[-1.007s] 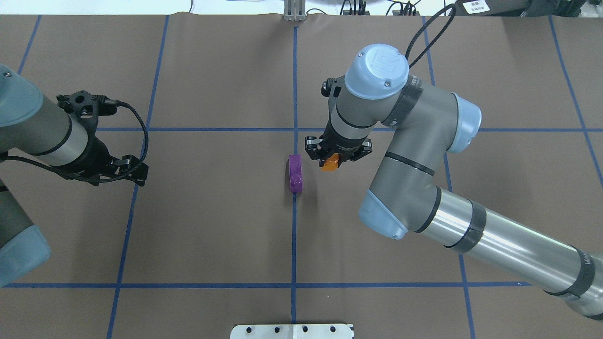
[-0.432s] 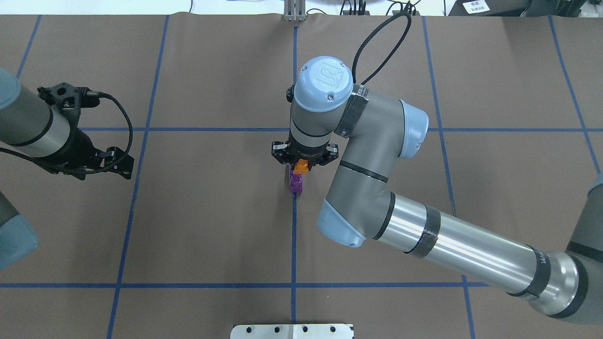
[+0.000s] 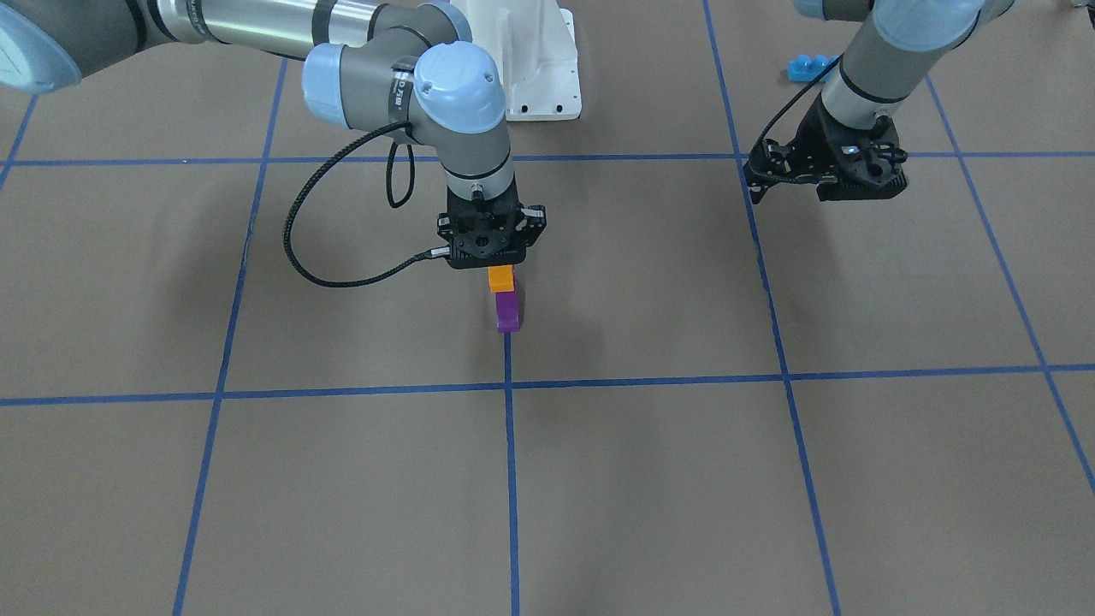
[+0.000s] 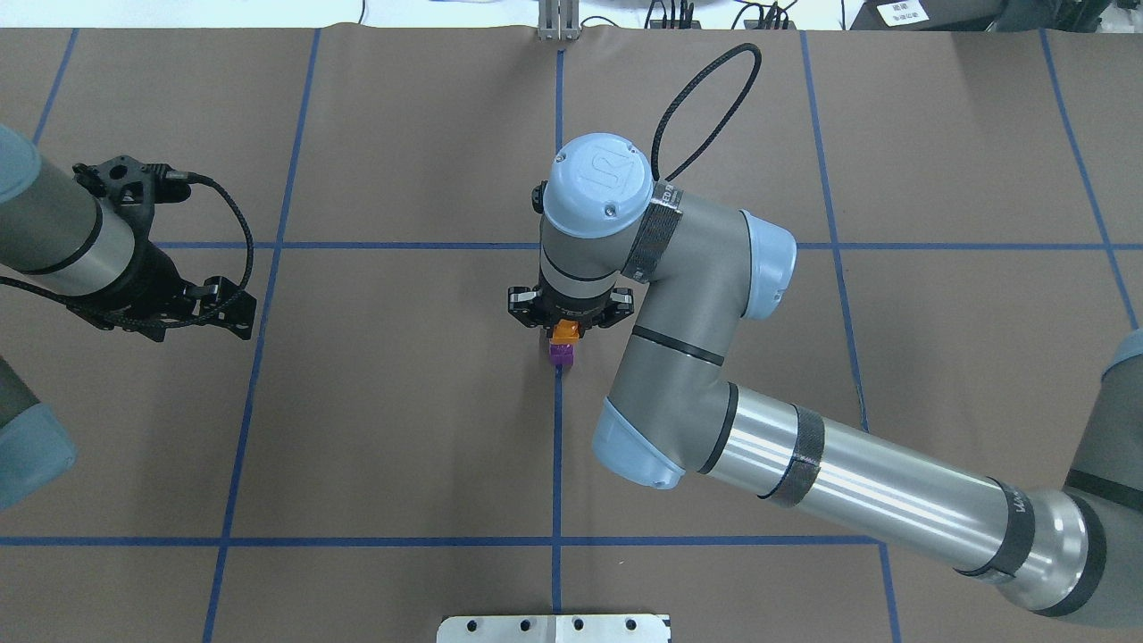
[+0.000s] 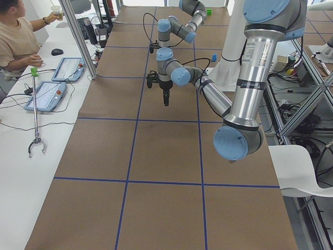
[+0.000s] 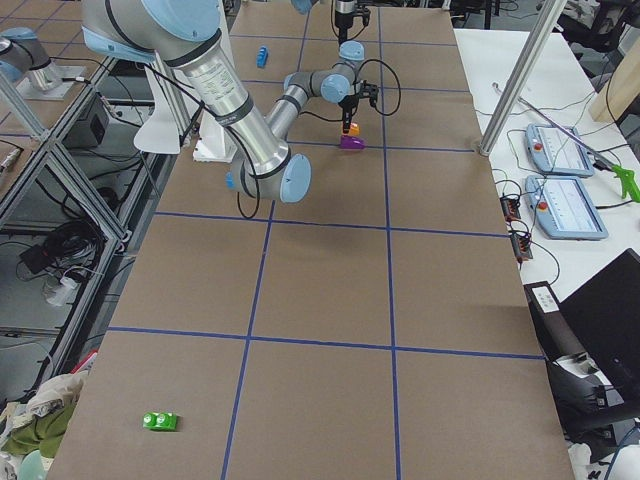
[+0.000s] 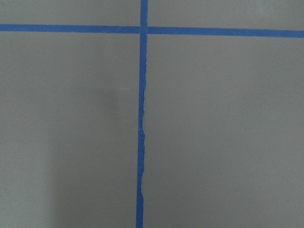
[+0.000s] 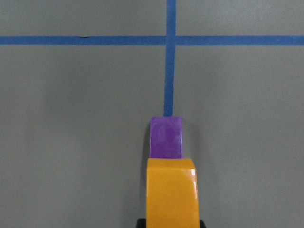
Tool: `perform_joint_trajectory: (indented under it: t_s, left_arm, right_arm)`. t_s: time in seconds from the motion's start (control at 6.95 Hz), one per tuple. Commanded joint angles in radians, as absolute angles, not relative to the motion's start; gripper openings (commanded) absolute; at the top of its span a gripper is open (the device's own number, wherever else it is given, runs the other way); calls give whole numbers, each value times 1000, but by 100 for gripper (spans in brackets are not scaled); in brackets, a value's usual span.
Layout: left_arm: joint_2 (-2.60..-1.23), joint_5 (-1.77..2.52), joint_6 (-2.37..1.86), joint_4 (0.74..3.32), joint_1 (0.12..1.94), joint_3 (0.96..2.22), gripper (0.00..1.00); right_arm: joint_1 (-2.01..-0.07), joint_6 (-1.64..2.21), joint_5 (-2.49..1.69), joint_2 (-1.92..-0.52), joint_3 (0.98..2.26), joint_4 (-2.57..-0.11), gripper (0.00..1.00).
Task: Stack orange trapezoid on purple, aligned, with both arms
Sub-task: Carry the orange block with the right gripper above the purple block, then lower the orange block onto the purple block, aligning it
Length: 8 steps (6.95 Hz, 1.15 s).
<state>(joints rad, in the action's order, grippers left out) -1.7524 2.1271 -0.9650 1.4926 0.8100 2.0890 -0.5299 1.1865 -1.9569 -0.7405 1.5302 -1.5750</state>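
The purple block (image 4: 562, 355) sits on the centre tape line; it also shows in the front view (image 3: 508, 311) and the right wrist view (image 8: 166, 137). My right gripper (image 4: 565, 323) points straight down and is shut on the orange trapezoid (image 4: 563, 331), which hangs directly over the purple block's far end (image 3: 500, 278) (image 8: 171, 192). I cannot tell whether the two blocks touch. My left gripper (image 4: 219, 308) hovers far to the left, open and empty (image 3: 825, 175). The left wrist view shows only bare table.
A small blue block (image 3: 808, 67) lies near the left arm's base side. A green block (image 6: 160, 421) lies far off at the right end of the table. The white robot base (image 3: 535, 68) and a metal plate (image 4: 554, 628) sit on the centre line.
My right arm carried the orange trapezoid leftward from beside the purple block to over it. My left arm drew back slightly to the left.
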Motion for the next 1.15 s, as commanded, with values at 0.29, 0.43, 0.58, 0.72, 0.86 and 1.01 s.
perform_joint_trajectory:
  t_s: [0.29,0.43,0.58,0.72,0.86,1.01]
  left_arm:
    - [-1764,2128,-966,1493,810,2083,100]
    - [-1764,2128,-968,1493,810,2083,100]
    - [-1764,2128,-968,1493,810,2077,100]
    - [-1770,2128,-968,1493,810,2075,100]
    - [-1770,2128,-968,1493,810,2075,100]
    - [-1770,2128,-968,1493,810,2075,100]
  right_arm:
    - [-526,1095,-1934,-733,1511,-1574,0]
    - [-519,1095,-1928,-733,1511,-1575,0]
    - [-508,1095,-1921,-735,1511,-1575,0]
    - [-506,1095,-1919,-733,1502,-1575,0]
    - [-505,1095,-1916,-733,1502,-1575,0]
    - [-506,1095,-1904,-730,1496,-1574,0]
